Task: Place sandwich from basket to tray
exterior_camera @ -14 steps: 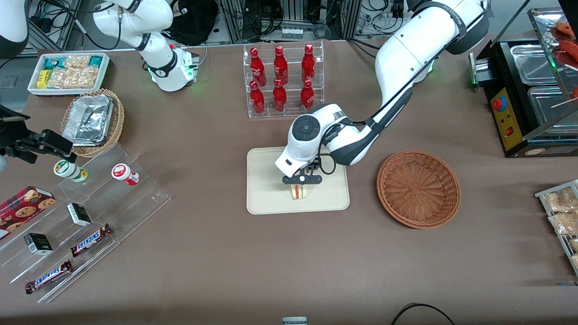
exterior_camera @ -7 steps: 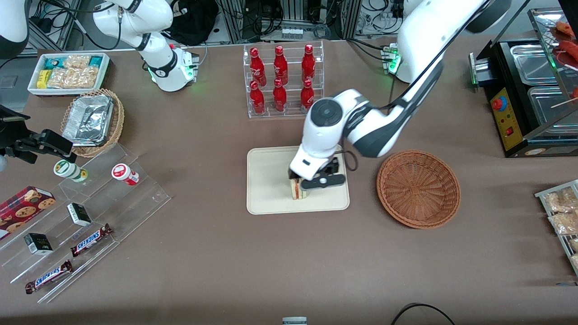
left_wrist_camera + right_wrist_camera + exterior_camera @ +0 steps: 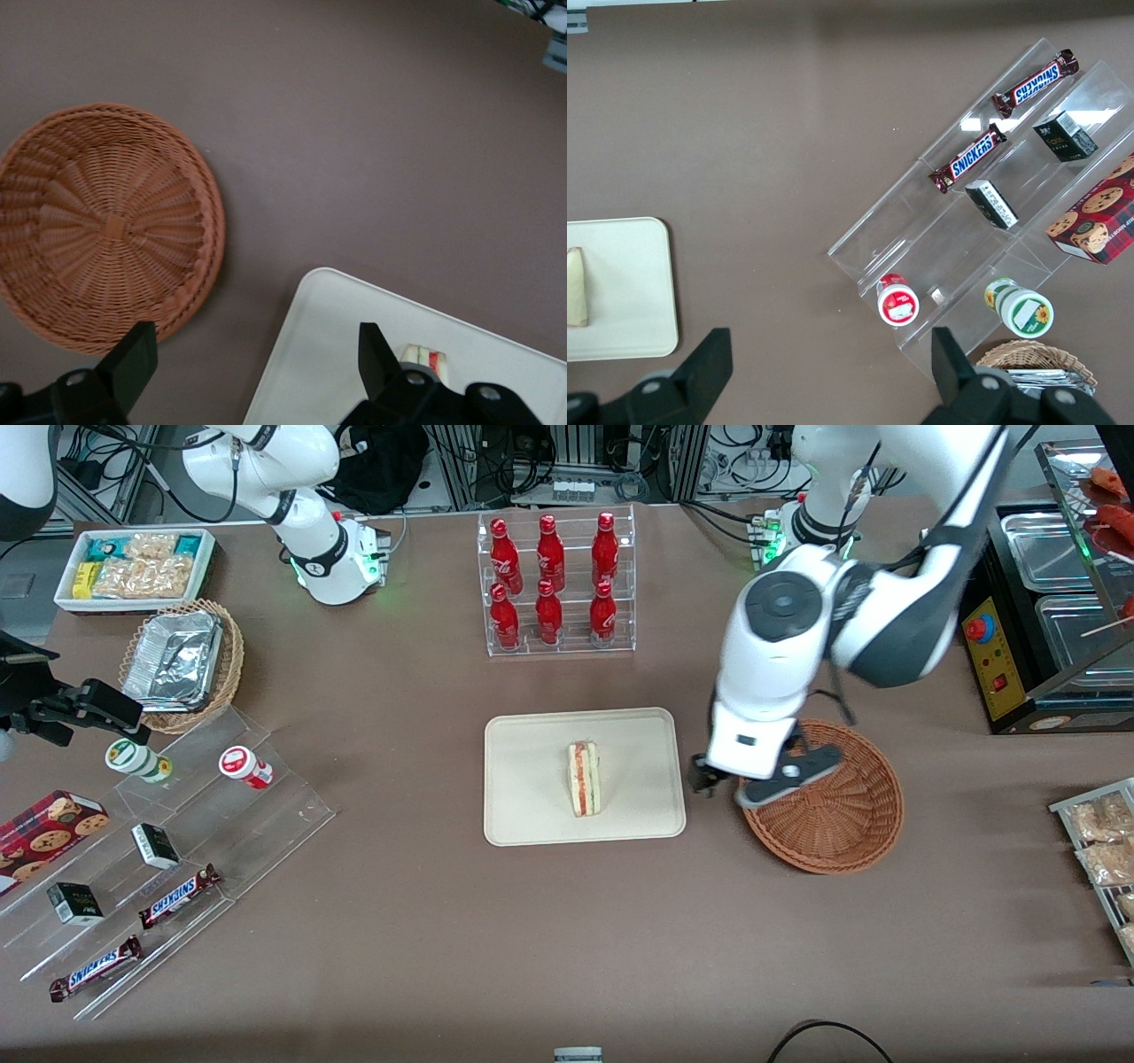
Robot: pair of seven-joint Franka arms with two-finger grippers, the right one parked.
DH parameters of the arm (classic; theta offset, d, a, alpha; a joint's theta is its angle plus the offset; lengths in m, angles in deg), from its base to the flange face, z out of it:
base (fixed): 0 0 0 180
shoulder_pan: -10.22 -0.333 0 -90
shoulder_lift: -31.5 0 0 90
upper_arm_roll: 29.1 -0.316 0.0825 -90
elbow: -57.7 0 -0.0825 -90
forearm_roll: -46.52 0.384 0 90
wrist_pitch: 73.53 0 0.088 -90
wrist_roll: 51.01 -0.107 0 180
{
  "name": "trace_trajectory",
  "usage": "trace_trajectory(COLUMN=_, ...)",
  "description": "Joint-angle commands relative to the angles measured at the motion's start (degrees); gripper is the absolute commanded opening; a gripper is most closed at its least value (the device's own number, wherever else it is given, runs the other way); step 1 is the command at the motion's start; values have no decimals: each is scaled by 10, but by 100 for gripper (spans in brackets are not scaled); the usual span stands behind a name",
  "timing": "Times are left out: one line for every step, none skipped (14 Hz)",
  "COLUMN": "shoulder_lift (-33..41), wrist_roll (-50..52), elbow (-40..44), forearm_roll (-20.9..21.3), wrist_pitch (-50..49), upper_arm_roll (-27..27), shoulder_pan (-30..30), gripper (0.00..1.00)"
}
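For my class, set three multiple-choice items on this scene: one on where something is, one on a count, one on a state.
1. Where is the sandwich?
A. on the tray
B. in the basket
C. in the tool

2. How many red bottles stand in the clear rack?
A. four
B. six
C. eight

3. The tool's state?
A. shut on the sandwich
B. open, holding nothing
C. shut on the basket's rim

Answers: 1 A, it lies on the tray, apart from the tool. 2 B, two rows of three. 3 B, the wrist view shows its fingers spread, above the gap between basket and tray.

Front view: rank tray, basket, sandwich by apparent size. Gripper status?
1. tray
2. basket, slightly smaller
3. sandwich, far smallest, lying on the tray

The gripper hangs open between tray and basket, over the basket's rim.
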Motion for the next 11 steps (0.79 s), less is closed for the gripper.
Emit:
trace_trajectory(shoulder_lift=43, wrist_roll=-72, elbow=-19, forearm_roll=-42, wrist_pitch=-43, upper_arm_roll=5, shoulder_pan=-46, gripper=100)
trace_trajectory(shoulder_lift=55, wrist_roll=-108, elbow=-20, forearm_roll=-65, wrist_pitch=-61, upper_arm_roll=4, shoulder_pan=-57, gripper=100)
trace_trajectory(shoulder_lift=67, wrist_roll=-143, elbow=-19, forearm_roll=-84, wrist_pitch=-77, upper_arm_roll=2, shoulder_pan=-73, gripper=100)
trace_trajectory(shoulder_lift=78, wrist_roll=-169, elbow=-19, forearm_roll=-93, wrist_pitch=-93, upper_arm_roll=2, shoulder_pan=-89, gripper=100)
trace_trajectory(shoulder_lift=86, wrist_roll=-190, elbow=-19, forearm_roll=-93, wrist_pitch=-109, upper_arm_roll=2, shoulder_pan=-104, gripper=100)
trace_trajectory(shoulder_lift=95, wrist_roll=-218, elbow=-19, forearm_roll=-98, wrist_pitch=-127, upper_arm_roll=-5, shoulder_pan=-105, gripper=100)
trace_trajectory(shoulder_lift=109, wrist_roll=-255, elbow=-20, forearm_roll=-104, wrist_pitch=-146, upper_arm_roll=-39, shoulder_pan=-95, gripper=100)
trace_trajectory(shoulder_lift=121, wrist_roll=-300, elbow=-20, forearm_roll=-125, wrist_pitch=-163, upper_arm_roll=-90, shoulder_pan=-64, gripper=100)
trace_trajectory(shoulder_lift=140, wrist_roll=-354, elbow=-21, forearm_roll=-154, wrist_pitch=-182, upper_arm_roll=-140, shoulder_pan=-44, gripper=100)
trace_trajectory(shoulder_lift=157, wrist_roll=-407, elbow=-22, forearm_roll=-176, wrist_pitch=-206, upper_arm_roll=-167, shoulder_pan=-41, gripper=100)
trace_trajectory(shoulder_lift=167, wrist_roll=-451, elbow=-22, forearm_roll=-183, wrist_pitch=-224, upper_arm_roll=-182, shoulder_pan=-41, gripper=100)
